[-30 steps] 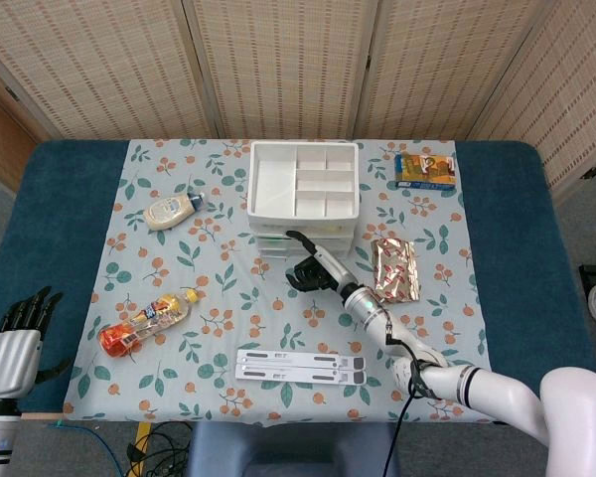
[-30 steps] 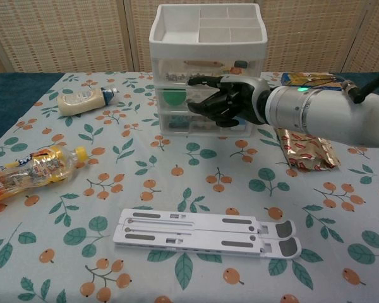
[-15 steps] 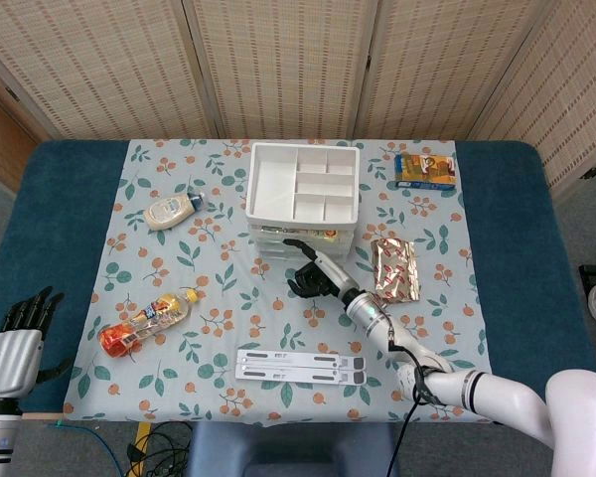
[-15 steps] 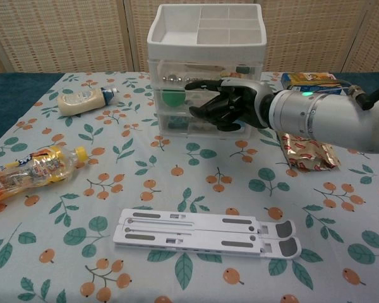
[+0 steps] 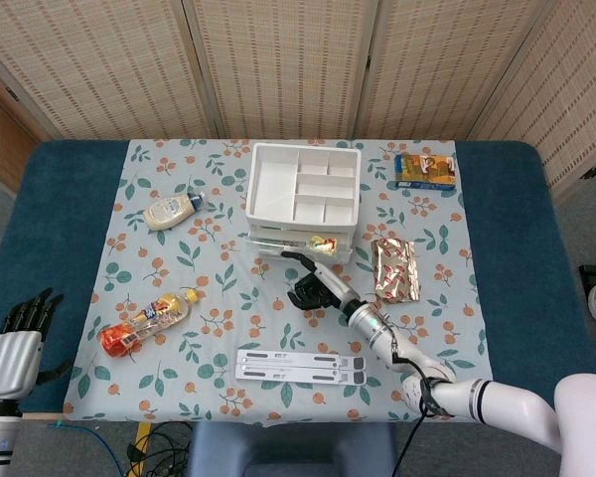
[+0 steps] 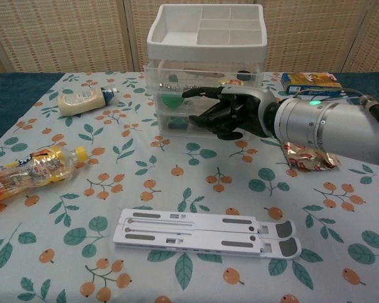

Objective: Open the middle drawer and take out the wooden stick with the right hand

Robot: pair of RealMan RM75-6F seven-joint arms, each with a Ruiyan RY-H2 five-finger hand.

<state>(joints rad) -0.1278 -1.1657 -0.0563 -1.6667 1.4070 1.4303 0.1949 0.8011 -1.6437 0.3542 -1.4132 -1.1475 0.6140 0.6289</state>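
The white drawer cabinet (image 5: 303,184) (image 6: 205,31) stands at the back middle of the table, with an open divider tray on top. Its middle drawer (image 5: 278,241) (image 6: 177,95) sticks out a little toward me, showing silvery beads and small bits inside. My right hand (image 5: 313,288) (image 6: 230,113) grips the drawer's front, fingers curled on it from the right. I can pick out the wooden stick among the contents. My left hand (image 5: 15,343) hangs off the table's near left corner with fingers apart, holding nothing.
A mayonnaise bottle (image 5: 172,211) (image 6: 82,99) lies left of the cabinet. An orange sauce bottle (image 5: 144,323) (image 6: 28,170) lies nearer on the left. A white folding stand (image 5: 303,366) (image 6: 205,230) lies in front. A foil packet (image 5: 395,268) (image 6: 306,154) and yellow box (image 5: 425,169) (image 6: 309,79) sit right.
My right hand has drawn back toward me with the middle drawer, which now sticks out of the cabinet. The left hand has not moved.
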